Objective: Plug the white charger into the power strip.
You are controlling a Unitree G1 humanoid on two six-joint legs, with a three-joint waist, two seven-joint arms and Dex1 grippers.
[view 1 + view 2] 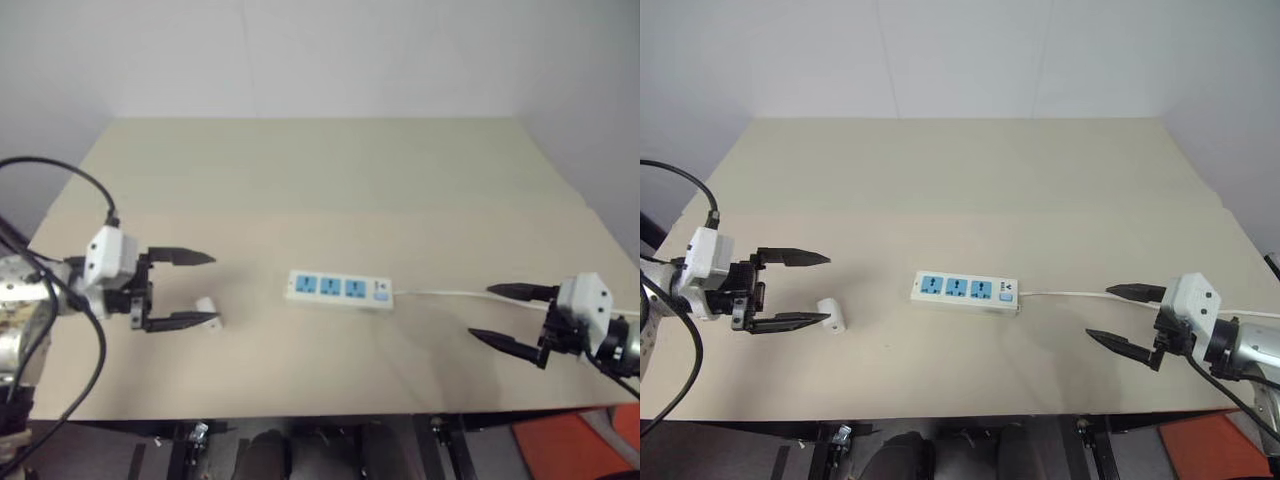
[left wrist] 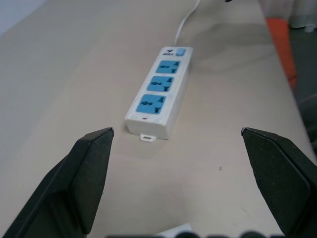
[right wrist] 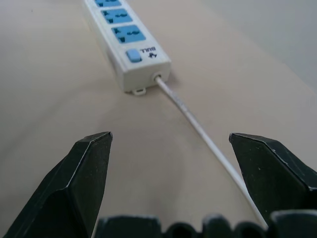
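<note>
Beige table (image 1: 330, 170) fills the room's middle, with the power strip (image 1: 966, 291) lying dead centre. At nine o'clock the left gripper (image 1: 808, 289) spreads wide above the white charger (image 1: 832, 314), not yet clasping it. At three o'clock the right gripper (image 1: 1127, 318) gapes empty. Next, I'd say: right gripper left to the power strip.

You have a white power strip (image 1: 965, 292) with three blue sockets and a blue switch, a plain white charger (image 1: 832, 314), and a beige table (image 1: 970, 180).
</note>
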